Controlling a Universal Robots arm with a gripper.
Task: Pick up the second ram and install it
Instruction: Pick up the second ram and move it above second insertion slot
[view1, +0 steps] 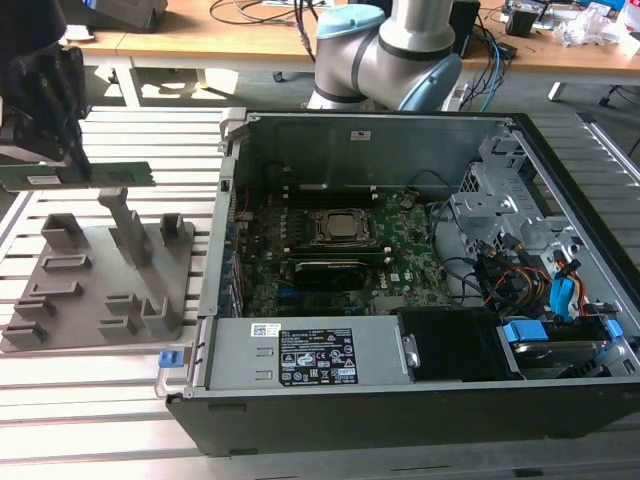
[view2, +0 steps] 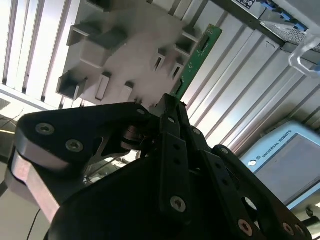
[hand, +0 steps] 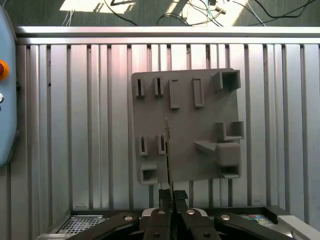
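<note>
Plainly, the gripper (view1: 72, 160) was clamped on the second ram (view1: 120, 175), holding it level well above the grey holder tray (view1: 100, 275), off to one side of its tall post. The pick-up looked about done, the install not. Seating would need the strip's edge lined with a slot on the motherboard (view1: 400, 255) inside the open computer case (view1: 350, 140).

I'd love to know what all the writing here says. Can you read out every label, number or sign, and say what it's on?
black label, on the computer's metal cover: print too small to read.
white sticker, beside it: too small to read.
small tag, on the case's back wall: blurred.
pendant, second wrist view: a maker's name only, left unquoted.
the second ram: no legible print.
</note>
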